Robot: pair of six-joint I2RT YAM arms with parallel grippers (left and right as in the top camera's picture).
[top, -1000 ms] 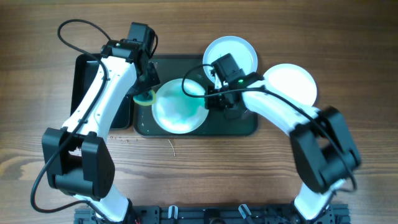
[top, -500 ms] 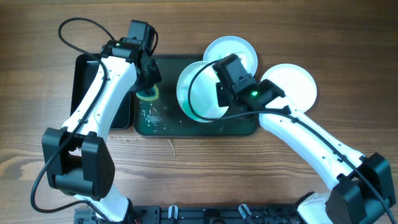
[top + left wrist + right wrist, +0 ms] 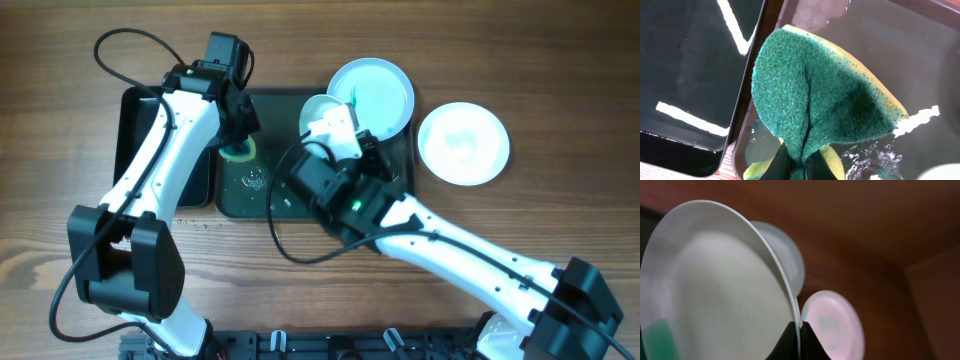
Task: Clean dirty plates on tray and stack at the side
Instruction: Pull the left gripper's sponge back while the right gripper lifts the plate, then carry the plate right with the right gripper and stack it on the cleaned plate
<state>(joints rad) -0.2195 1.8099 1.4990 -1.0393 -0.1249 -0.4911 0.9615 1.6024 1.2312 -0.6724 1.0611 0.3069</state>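
Since a second ago, the right end effector [image 3: 799, 330] has swung inward over the tray [image 3: 235, 200], clenched on a lifted plate [image 3: 715, 295]; the left end effector [image 3: 795, 162] grips a sponge [image 3: 815, 95]. One clean-looking plate [image 3: 463, 143] rests on the surface [image 3: 560, 60] beside the tray; a teal-smeared plate [image 3: 380, 85] apparently awaits wiping.

The jaws of the right gripper [image 3: 799, 330] are closed on the rim of a tilted white plate [image 3: 715, 295] that fills the left. A teal smear [image 3: 660, 337] marks its lower left. A second plate [image 3: 786, 255] peeks from behind it. To the right, a third plate [image 3: 832, 322] lies on the blurred brown worktop [image 3: 865, 225].
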